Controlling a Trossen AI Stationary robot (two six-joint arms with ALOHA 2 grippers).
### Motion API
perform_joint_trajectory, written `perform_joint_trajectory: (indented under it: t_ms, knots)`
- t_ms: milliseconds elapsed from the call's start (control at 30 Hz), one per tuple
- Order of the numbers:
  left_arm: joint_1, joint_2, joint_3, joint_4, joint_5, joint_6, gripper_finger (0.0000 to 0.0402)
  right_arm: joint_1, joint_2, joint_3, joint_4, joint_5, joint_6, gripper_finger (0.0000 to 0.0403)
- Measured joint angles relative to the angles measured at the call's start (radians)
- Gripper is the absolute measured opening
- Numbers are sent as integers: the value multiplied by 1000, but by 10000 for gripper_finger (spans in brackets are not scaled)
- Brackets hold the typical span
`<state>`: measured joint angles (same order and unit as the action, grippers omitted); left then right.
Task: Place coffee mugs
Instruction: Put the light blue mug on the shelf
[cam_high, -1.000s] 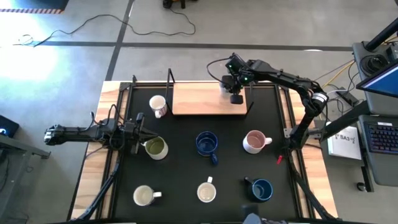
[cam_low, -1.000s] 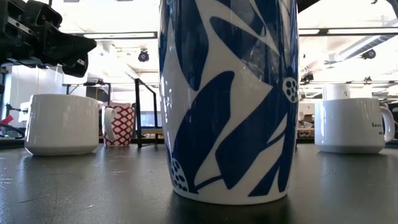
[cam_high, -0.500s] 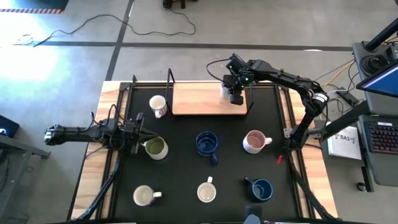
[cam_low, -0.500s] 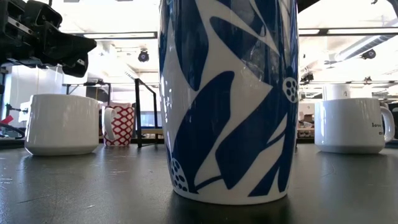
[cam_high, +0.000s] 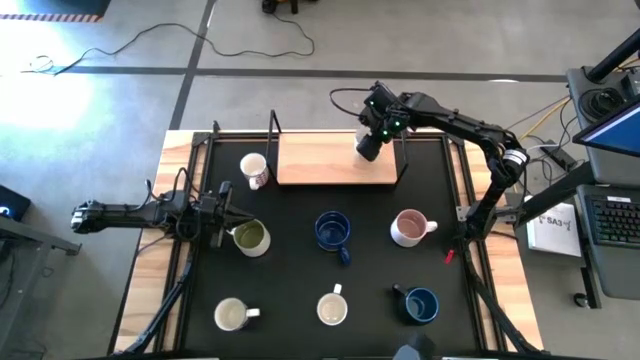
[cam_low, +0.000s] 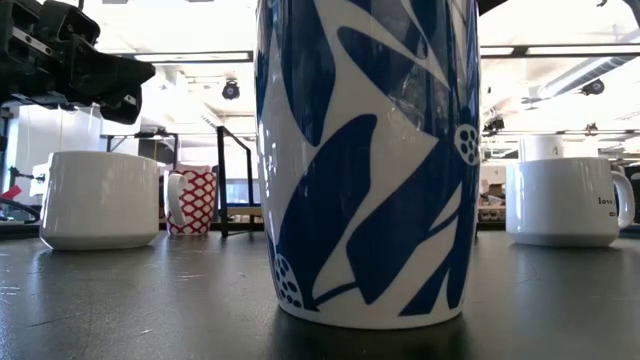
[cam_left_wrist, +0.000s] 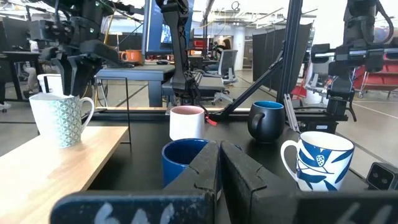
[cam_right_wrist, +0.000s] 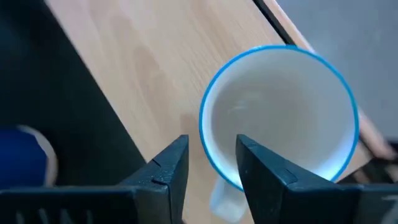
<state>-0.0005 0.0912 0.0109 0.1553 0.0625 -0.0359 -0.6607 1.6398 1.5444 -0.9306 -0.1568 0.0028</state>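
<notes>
- The black table mat (cam_high: 300, 280) carries most of the work left to do: seven mugs stand on it in the high view, none of them on the board
- The wooden board (cam_high: 320, 160) at the far edge of the mat looks like the place for the mugs; it holds one mug, and the rest of its top is bare
- The right gripper (cam_right_wrist: 211, 142) hangs over the right end of the board, just above that mug, with its fingers parted; the mug's rim runs between them with a gap on each side, so I judge it let go
- The left gripper (cam_high: 222, 215) waits at the left side of the mat beside the green mug (cam_high: 250, 238), its fingers pressed together and holding nothing
- The patterned mug (cam_left_wrist: 59, 118) with the blue rim stands upright on the board: the one placement done
- On the mat: the red-print mug (cam_high: 255, 170) just beside the board's left end, the blue mug (cam_high: 332, 230), the pink mug (cam_high: 410, 227), the dark blue mug (cam_high: 420, 305), the cream mug (cam_high: 332, 308) and the white mug (cam_high: 232, 315)
- By my reckoning the job is at an early stage, with one mug of eight set in place
</notes>
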Motion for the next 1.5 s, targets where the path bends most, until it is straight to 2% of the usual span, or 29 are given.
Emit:
perform_joint_trajectory:
  t_ms: [100, 367, 533, 800, 933, 1167, 1400, 1500]
  knots:
    - [0, 0, 0, 0, 0, 0, 0, 7, 0, 0, 4, 0, 56, 131]
    - [0, 0, 0, 0, 0, 0, 0, 28, 3, -1, 115, 6, 77, 141]
    - [0, 0, 0, 0, 0, 0, 0, 30, 32, -1, 139, 67, 76, 136]
    - [0, 0, 0, 0, 0, 0, 0, 30, 99, 0, 144, 81, 64, 124]
    - [0, 0, 0, 0, 0, 0, 0, 30, 97, 1, 145, 84, 57, 102]
    - [0, 0, 0, 0, 0, 0, 0, 30, 96, 3, 127, 92, -1, 20]
    - [0, 0, 0, 0, 0, 0, 0, 30, 94, 3, 98, 94, -62, 16]
    - [0, 0, 0, 0, 0, 0, 0, 30, 93, 5, 73, 136, -76, 15]
